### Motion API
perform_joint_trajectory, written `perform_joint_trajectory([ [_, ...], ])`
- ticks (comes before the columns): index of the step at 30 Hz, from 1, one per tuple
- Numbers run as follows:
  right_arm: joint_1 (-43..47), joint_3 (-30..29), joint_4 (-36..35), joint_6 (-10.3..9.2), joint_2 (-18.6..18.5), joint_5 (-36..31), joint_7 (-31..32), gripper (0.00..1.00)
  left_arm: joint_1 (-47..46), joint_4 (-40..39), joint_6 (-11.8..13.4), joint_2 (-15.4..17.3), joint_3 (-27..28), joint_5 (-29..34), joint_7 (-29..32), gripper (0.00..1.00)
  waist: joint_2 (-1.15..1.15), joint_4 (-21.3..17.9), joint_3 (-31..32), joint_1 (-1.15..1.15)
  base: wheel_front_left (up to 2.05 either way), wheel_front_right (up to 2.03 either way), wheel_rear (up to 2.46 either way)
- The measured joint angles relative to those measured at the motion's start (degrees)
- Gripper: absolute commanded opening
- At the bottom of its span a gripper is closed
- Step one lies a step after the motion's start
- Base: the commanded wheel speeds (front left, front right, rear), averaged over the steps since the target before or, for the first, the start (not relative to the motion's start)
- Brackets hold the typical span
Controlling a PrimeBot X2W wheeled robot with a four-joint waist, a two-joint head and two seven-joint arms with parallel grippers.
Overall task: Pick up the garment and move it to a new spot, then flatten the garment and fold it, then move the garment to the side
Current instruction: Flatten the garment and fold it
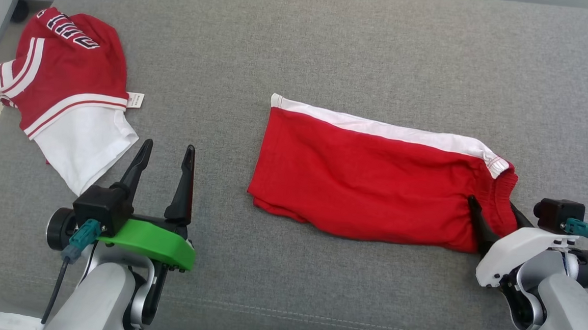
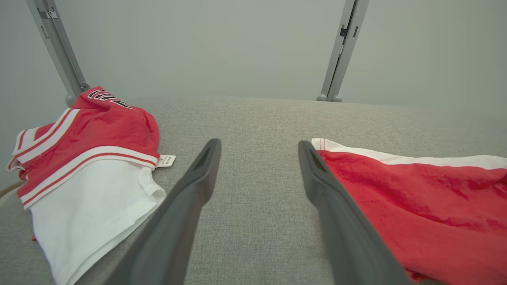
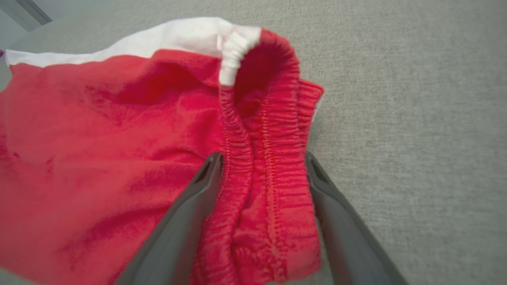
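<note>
Near edge first: my left gripper [image 1: 168, 146] sits over bare cushion [image 1: 331, 50] toward the near-left corner, jaws spread wide with nothing between them. My right gripper [image 1: 493, 208] is toward the near-right corner, jaws also spread, 1 finger each side of the elastic waistband [image 3: 261, 118] of the red shorts [image 1: 364, 179]; it straddles the band but isn't pinching. The shorts lie mid-cushion, right of centre, fairly flat, apparently doubled lengthwise, with the white side stripe along their far side and the legs pointing left. My read: either the fold step or the grab for the move aside, can't say which. The next move calls for closing the right jaws on the waistband through all layers. The left should cross to the leg hems for a 2-handed lift, else the layers may slide apart. Far-left corner: a crumpled red-and-white jersey [image 1: 69, 90], well apart from the shorts, takes up that side. Beyond the far edge are 2 grey metal posts [image 2: 342, 47] and a plain wall.
</note>
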State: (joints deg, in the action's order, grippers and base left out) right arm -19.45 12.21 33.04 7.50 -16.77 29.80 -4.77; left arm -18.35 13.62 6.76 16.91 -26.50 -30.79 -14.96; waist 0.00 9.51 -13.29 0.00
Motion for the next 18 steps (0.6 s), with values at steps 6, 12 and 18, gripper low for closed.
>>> perform_joint_trajectory([
  [6, -1.80, 3.82, 0.45, -0.03, -1.02, 5.05, -1.45, 0.00, -0.86, 1.07, -0.80, -0.99, 0.88, 1.11, 0.00, 1.00, 0.00, -0.05, -1.99, 0.00, 0.00, 0.00, 0.00],
  [12, -1.53, 4.85, -0.29, 0.10, -2.18, 8.87, -2.47, 0.00, -0.92, 1.36, -1.20, -1.53, 2.18, 1.89, 0.00, 1.00, 0.00, -1.31, -2.06, 0.00, 0.00, 0.00, 0.00],
  [18, -0.62, 2.23, 0.14, 0.11, -5.69, 11.38, -2.60, 0.00, -0.98, 1.71, -1.71, -1.98, 2.68, 2.36, 0.00, 1.00, 0.00, -2.28, -2.16, 0.00, 0.00, 0.00, 0.00],
])
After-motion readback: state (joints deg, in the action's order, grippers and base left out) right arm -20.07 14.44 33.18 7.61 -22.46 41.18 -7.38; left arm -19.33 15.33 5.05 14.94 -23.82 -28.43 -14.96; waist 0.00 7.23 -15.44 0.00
